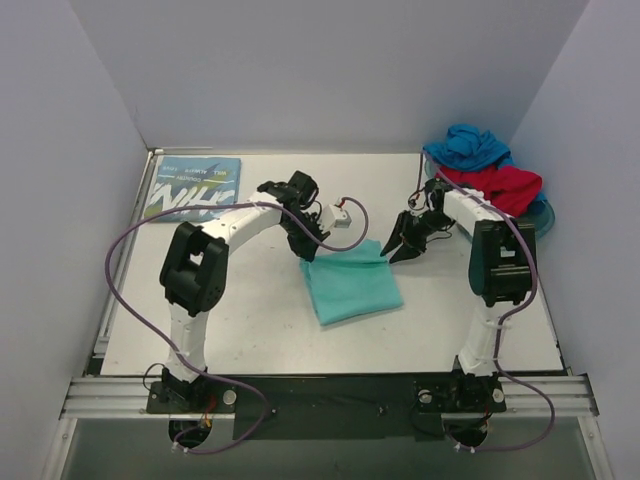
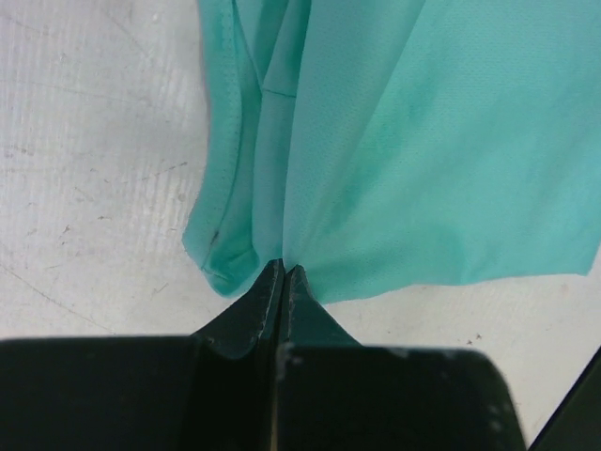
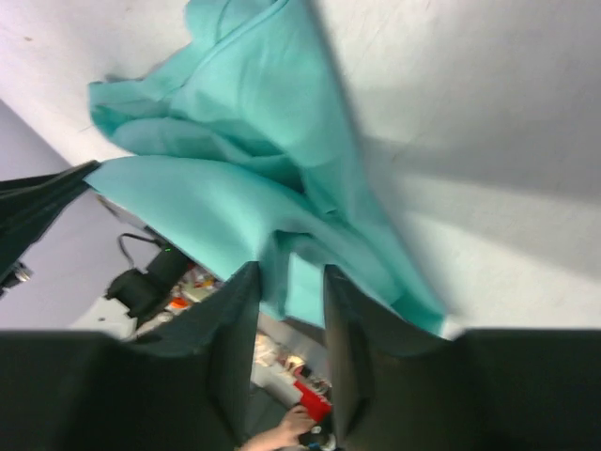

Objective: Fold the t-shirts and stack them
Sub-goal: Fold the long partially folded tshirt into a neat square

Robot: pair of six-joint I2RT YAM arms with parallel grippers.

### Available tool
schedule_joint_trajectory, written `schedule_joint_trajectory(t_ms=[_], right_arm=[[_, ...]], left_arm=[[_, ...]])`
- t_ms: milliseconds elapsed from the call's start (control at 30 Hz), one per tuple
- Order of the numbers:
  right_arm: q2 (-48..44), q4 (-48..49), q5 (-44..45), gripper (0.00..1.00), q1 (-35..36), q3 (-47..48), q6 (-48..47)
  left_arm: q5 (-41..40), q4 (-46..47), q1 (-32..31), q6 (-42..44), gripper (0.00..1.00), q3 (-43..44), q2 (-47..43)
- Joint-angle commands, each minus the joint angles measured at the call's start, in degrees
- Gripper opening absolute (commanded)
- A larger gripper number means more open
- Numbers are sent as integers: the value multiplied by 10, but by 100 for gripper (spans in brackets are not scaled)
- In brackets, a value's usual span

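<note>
The mint-green shirt lies folded into a rough rectangle in the middle of the table, a little right of centre and skewed, so its far edge runs between the two arms. The left claw sits at the shirt's far left corner. Seen from its own wrist, the left claw is clenched tight on the hem, and the cloth fans away from the pinch in soft pleats, with a rolled seam just to the left. The right claw hangs just off the far right corner. In its wrist view the jaws stand parted, and an edge of the green cloth droops into the gap of the right claw. I cannot tell whether the pads touch it.

The blue-teal shirt, white lettering up, lies flat and folded at the far left corner, well apart. At the far right, the red shirt and the bright blue shirt are heaped unfolded on a translucent blue tray, behind the right arm.
</note>
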Motion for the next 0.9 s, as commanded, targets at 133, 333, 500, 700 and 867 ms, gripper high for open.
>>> schedule_joint_trajectory(t_ms=[133, 333, 500, 700, 867], right_arm=[[7, 11, 83, 43, -19, 103, 34], [-69, 20, 137, 40, 5, 102, -40], [-98, 39, 78, 3, 62, 17, -85], [-38, 61, 50, 0, 99, 24, -70], [54, 70, 83, 0, 94, 98, -48]], left_arm=[[-82, 42, 28, -79, 20, 59, 42], [-87, 53, 50, -132, 46, 112, 33], [-66, 24, 50, -156, 25, 117, -10], [36, 69, 21, -184, 7, -20, -56], [1, 114, 27, -204, 5, -23, -3]])
